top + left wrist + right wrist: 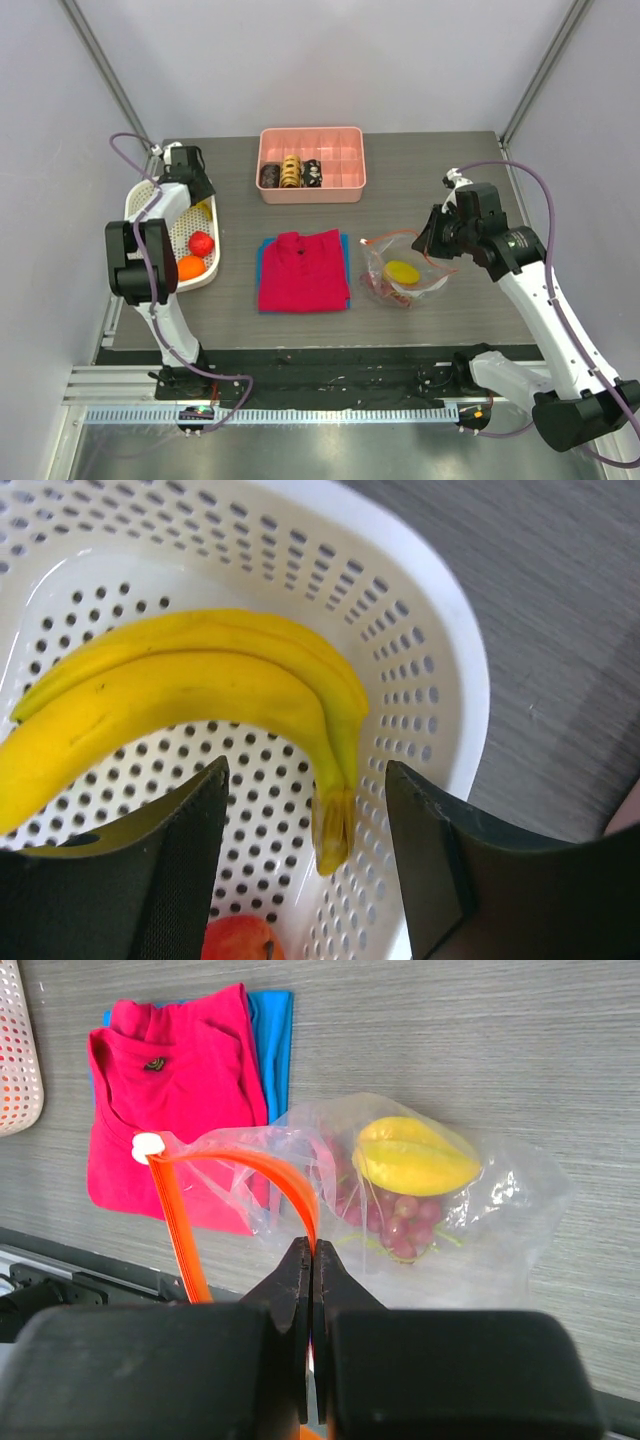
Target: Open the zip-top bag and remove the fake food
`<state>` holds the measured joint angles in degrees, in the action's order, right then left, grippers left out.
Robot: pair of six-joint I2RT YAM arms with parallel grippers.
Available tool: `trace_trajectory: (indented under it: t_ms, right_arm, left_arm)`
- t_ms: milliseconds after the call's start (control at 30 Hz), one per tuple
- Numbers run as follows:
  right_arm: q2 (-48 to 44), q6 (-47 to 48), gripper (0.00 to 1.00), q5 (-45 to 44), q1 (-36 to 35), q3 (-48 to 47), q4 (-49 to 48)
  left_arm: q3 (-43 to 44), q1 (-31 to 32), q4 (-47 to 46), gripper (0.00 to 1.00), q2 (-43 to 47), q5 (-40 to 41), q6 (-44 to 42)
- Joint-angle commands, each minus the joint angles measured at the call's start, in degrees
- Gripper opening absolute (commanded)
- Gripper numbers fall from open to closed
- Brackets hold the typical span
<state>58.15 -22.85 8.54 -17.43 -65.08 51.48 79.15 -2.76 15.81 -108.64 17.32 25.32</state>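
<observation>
The clear zip-top bag (428, 282) lies right of the red shirt, its orange zip strip (290, 1178) parted into a loop with a white slider (148, 1146) at one end. Inside it are a yellow ridged fruit (415, 1155) and red grapes (392, 1222). My right gripper (312, 1255) is shut on one side of the zip strip and holds it raised; in the top view the gripper (428, 245) is at the bag's far edge. My left gripper (305, 850) is open and empty over a white basket (450, 680) holding a banana (200, 680), a red fruit (235, 940) and an orange ball (190, 267).
A folded red shirt (302, 270) on a blue cloth lies mid-table. A pink tray (345, 186) with brown and dark ring pieces stands at the back. The white basket (140, 205) is at the left edge.
</observation>
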Motion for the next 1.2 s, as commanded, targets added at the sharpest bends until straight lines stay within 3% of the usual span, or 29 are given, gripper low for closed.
trace_trajectory:
  t_ms: [0, 133, 167, 233, 267, 300, 400, 533, 800, 1000, 1167]
  right_arm:
    - [-1.72, -0.79, 0.01, -1.76, -0.32, -2.77, -0.33]
    - [-1.99, -1.14, 0.01, -4.05, -0.24, -2.16, 0.28]
    - [-1.9, -1.14, 0.01, -4.57, -0.32, -2.07, 0.37]
    - [-1.64, -1.06, 0.01, -6.24, -0.24, -2.5, 0.55]
    - [-1.64, -0.97, 0.01, -6.86, -0.32, -2.77, 0.81]
    - [-1.81, -1.05, 0.01, -7.65, -0.24, -3.03, 0.98]
    - [-1.99, -1.14, 0.01, -12.13, -0.24, -3.47, 1.34]
    - [-2.69, -2.9, 0.01, -14.16, -0.24, -3.39, 1.43]
    - [-7.43, -7.55, 0.01, -17.49, -0.24, -3.12, -0.16]
    - [-12.36, -12.57, 0.01, -23.48, -0.32, -4.0, -2.79]
    - [-13.06, -12.74, 0.01, -17.51, -0.23, -0.67, -7.17]
  left_arm:
    - [-1.81, 1.88, 5.27, 0.62, 11.67, 0.79, 3.14]
    - [-5.92, 9.69, 7.75, 0.56, 24.07, -10.08, 11.4]
    - [-6.64, 11.97, 7.22, 0.55, 27.66, -16.38, 12.9]
    - [-7.0, 21.19, 3.02, 0.51, 29.53, -21.95, 15.81]
    - [-5.95, 24.35, 2.21, 0.48, 29.54, -25.63, 16.33]
    - [-4.64, 31.43, 1.77, 0.45, 28.76, -26.89, 16.51]
    - [3.71, 39.92, 1.85, 0.38, 22.72, -33.64, 16.51]
    - [13.46, 51.77, 3.25, 0.29, 14.44, -36.84, 15.56]
    - [34.19, 56.46, 16.24, 0.17, 0.11, -41.4, 14.85]
    - [43.52, 57.17, 20.47, 0.16, -5.79, -40.97, 14.32]
    - [44.78, 57.26, 23.91, 0.17, -7.29, -41.22, 13.7]
